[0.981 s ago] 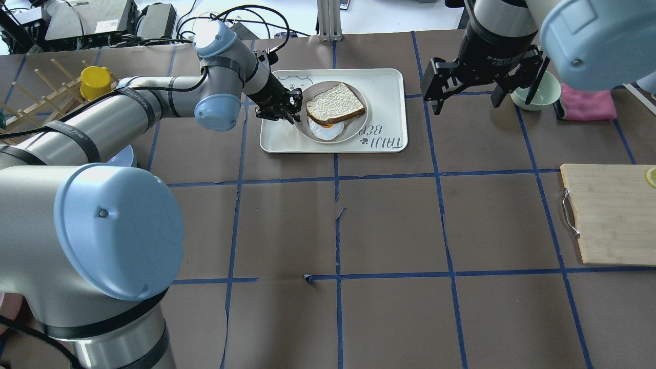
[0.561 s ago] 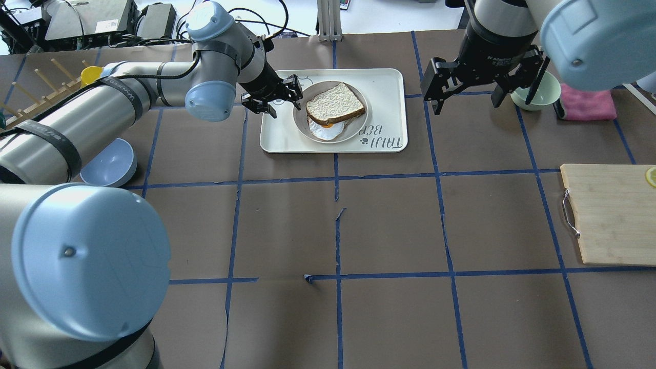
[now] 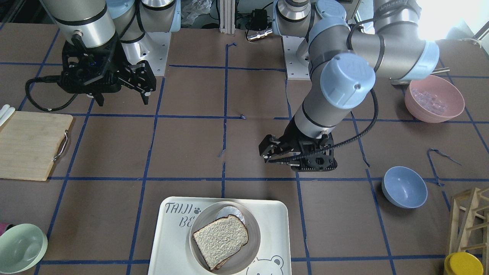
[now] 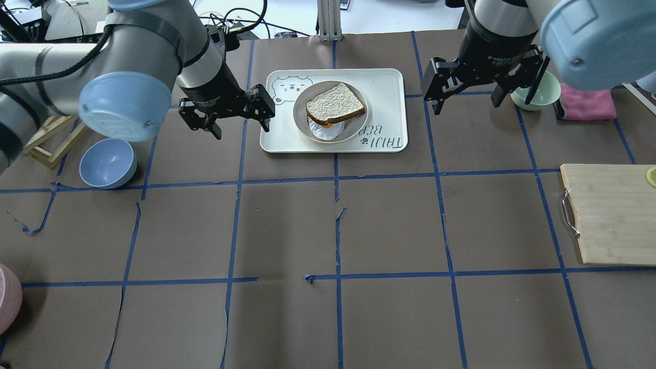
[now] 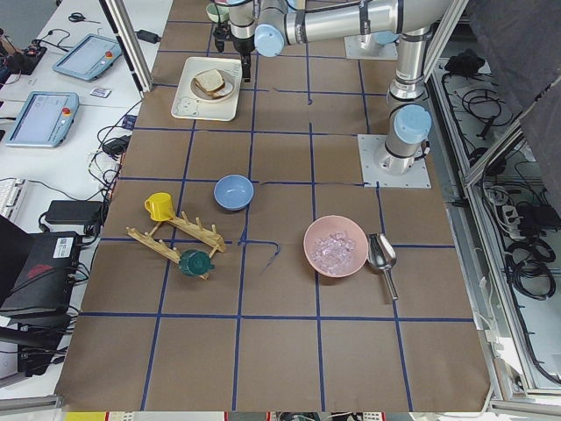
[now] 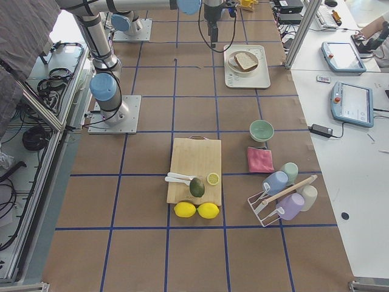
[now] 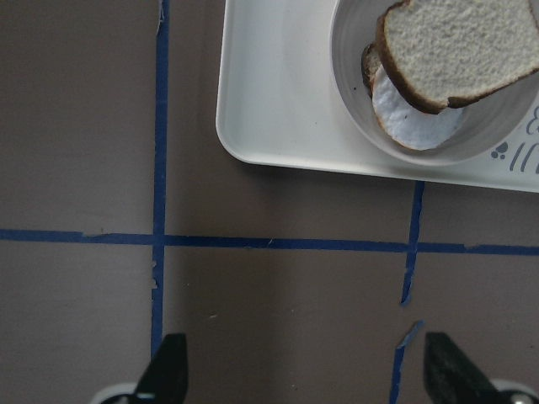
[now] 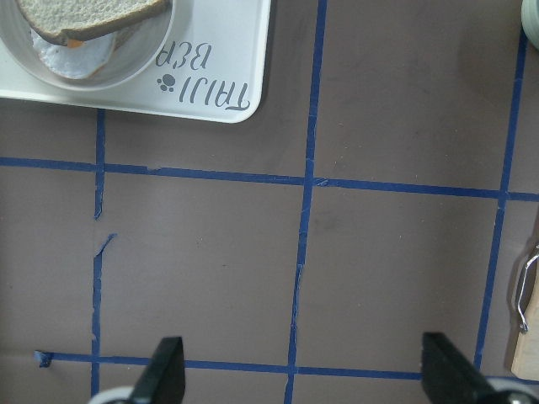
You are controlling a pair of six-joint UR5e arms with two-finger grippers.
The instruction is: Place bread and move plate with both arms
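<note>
The bread (image 4: 335, 102) lies on the round plate (image 4: 362, 119), on top of a fried egg (image 4: 324, 133). The plate sits on the white tray (image 4: 389, 82). My left gripper (image 4: 241, 125) is open and empty, hovering just off the tray's left edge. Its wrist view shows the bread (image 7: 459, 46) and plate (image 7: 354, 67) at the top right. My right gripper (image 4: 466, 105) is open and empty above the table to the right of the tray. In the front view the bread (image 3: 221, 236) is on the plate (image 3: 253, 229), and both grippers, left (image 3: 279, 156) and right (image 3: 123, 100), are apart from it.
A blue bowl (image 4: 107, 163) and a wooden rack (image 4: 48, 138) are at the left. A green bowl (image 4: 535, 92) and a pink cloth (image 4: 589, 102) are behind the right gripper. A cutting board (image 4: 610, 215) is at the right edge, and a pink bowl (image 3: 433, 99) is near the left arm's base.
My left gripper has drawn back from the plate's left rim to beyond the tray's left edge and stands wider open. The bread stays on the plate. The right arm has not moved.
</note>
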